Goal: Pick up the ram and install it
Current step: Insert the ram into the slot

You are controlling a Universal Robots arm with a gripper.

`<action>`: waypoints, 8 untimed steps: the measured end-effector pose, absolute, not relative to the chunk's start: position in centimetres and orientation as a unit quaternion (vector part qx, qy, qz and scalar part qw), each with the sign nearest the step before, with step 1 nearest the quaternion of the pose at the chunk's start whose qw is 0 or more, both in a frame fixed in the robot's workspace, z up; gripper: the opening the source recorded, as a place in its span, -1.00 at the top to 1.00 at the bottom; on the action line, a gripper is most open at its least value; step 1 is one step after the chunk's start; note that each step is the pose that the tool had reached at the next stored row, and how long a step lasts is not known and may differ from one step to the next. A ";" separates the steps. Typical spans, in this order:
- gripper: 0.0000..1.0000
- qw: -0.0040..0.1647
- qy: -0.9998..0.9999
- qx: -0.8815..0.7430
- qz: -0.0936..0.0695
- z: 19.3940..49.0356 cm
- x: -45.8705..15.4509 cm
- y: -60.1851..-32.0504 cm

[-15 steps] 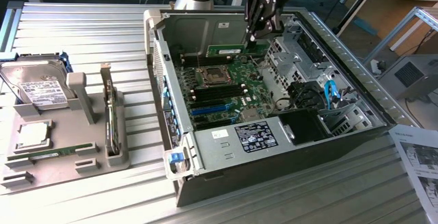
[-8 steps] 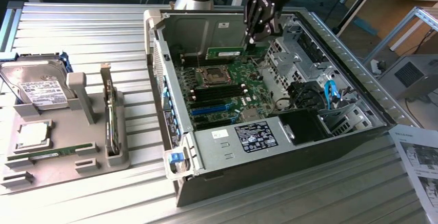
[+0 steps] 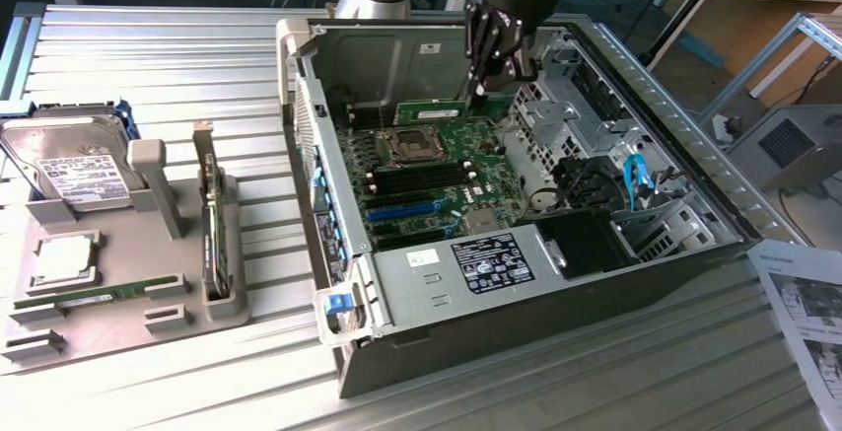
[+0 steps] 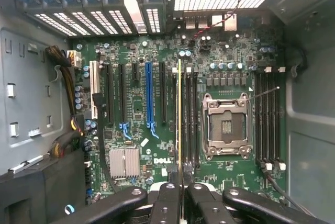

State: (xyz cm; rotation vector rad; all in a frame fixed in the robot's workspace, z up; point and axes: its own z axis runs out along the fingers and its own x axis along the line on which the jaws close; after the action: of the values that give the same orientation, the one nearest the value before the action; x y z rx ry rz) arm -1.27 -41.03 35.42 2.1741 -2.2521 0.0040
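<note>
Wrist view gives me the thin green circuit-board ram stick (image 4: 179, 114) edge-on, pinched between the fingers (image 4: 166, 199), its long axis parallel to the long black memory slots (image 4: 194, 119). It probably hovers well above them.

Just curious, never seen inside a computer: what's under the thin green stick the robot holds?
Under the ram lies the motherboard, with long black memory slots beside the processor socket. The strip directly beneath the ram's edge is covered.
</note>
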 end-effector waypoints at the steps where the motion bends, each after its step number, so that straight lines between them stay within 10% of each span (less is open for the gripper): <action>1: 0.76 0.006 -0.719 0.695 0.001 35.2 -1.3 -41.0; 8: 0.76 0.006 -0.719 0.695 0.002 33.7 -1.3 -41.0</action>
State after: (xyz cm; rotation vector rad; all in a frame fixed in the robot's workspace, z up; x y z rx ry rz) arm -1.27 -41.03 33.65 2.1737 -2.2518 0.0053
